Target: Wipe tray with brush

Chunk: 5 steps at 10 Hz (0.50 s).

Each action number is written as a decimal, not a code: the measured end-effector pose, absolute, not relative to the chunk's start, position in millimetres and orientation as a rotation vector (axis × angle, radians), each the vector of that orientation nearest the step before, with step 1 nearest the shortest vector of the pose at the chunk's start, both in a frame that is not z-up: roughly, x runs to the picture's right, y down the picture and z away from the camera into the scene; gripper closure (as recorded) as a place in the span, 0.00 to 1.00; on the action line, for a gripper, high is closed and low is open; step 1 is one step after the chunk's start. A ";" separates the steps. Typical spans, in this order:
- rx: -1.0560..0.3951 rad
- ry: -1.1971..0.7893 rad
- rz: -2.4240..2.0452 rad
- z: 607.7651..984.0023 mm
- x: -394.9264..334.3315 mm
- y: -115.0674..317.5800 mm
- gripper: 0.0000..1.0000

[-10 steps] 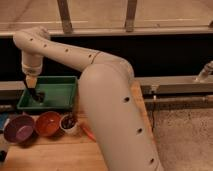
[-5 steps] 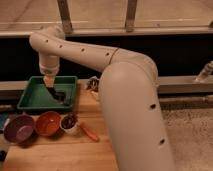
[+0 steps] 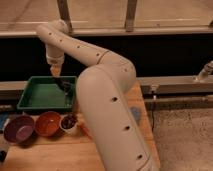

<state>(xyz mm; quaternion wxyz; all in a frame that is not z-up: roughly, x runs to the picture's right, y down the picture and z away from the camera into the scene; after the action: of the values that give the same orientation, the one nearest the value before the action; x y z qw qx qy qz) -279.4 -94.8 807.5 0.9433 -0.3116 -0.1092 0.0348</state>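
A shallow rectangular green plastic tray [image 3: 35, 95] sits at the back left of the wooden tabletop [image 3: 60, 152]. Over the tray's right end hangs the robot's gripper [image 3: 56, 75], its fingers closed on a small slim brush [image 3: 64, 85] whose dark head appears to touch the tray floor. Wiping looks under way; most of the tray's floor seemingly remains to be covered. In front of the tray stand a round purple bowl [image 3: 18, 128], an orange bowl [image 3: 48, 123] and a small white cup [image 3: 68, 122].

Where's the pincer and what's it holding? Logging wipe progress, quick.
Pincer: over the tray's right end, shut on the brush.
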 end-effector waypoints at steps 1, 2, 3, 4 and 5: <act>-0.638 -0.240 0.053 812.8 -293.6 -99.4 1.00; -0.640 -0.256 0.029 814.9 -305.4 -101.0 1.00; -0.642 -0.282 -0.004 812.2 -320.4 -99.3 1.00; -0.647 -0.309 -0.042 804.7 -334.8 -92.6 1.00; -0.649 -0.327 -0.064 796.7 -344.0 -86.7 1.00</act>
<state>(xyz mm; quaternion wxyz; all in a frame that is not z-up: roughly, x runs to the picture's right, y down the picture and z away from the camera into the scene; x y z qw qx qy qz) -344.0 -86.7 796.7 0.9342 -0.3173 -0.1600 -0.0312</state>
